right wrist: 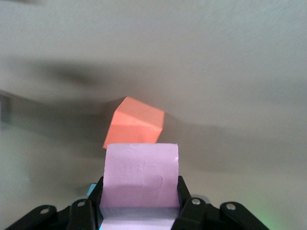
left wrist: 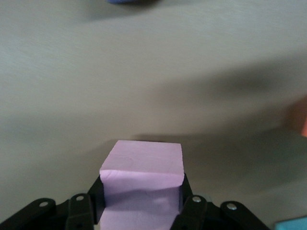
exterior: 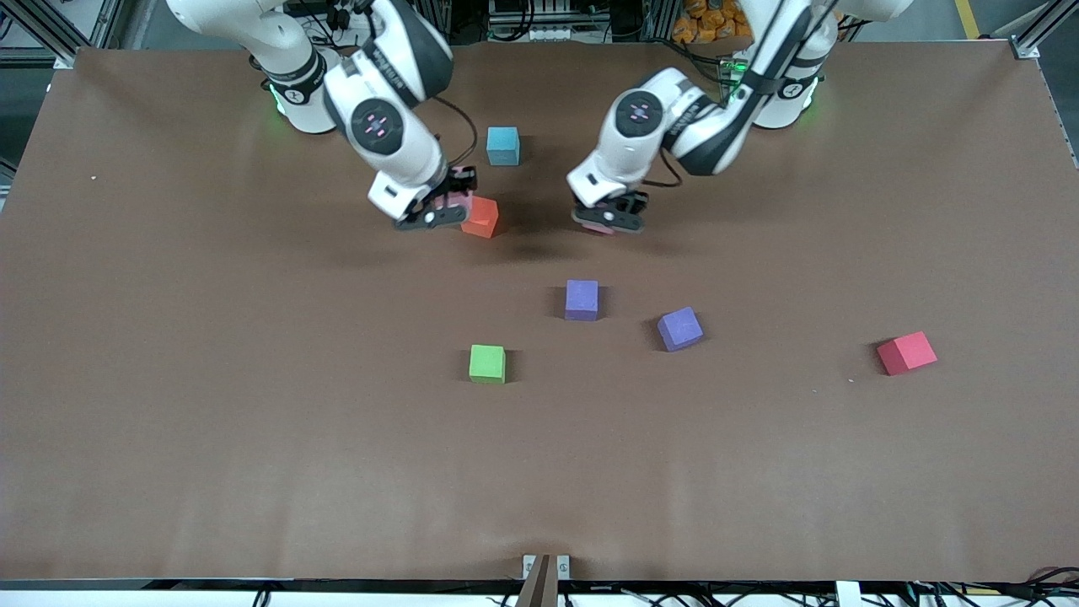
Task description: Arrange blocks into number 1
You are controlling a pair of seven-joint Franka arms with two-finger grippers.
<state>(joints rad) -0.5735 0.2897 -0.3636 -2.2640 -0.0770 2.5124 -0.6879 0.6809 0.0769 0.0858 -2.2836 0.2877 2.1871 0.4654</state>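
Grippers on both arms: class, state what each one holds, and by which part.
Left gripper and right gripper each clamp one pink foam cube by two opposite side faces.

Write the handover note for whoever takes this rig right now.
Left claw: shut on a pink block, just above the table.
Right claw: shut on the second pink block, beside the orange block.
On the table: light blue block nearest the bases; two purple blocks, green block and red block scattered nearer the camera.
Done: both pinks gripped. Left: no numeral formed yet.

Right gripper [right wrist: 139, 203] clamps pink block [right wrist: 141, 175] beside orange block [right wrist: 136, 125].
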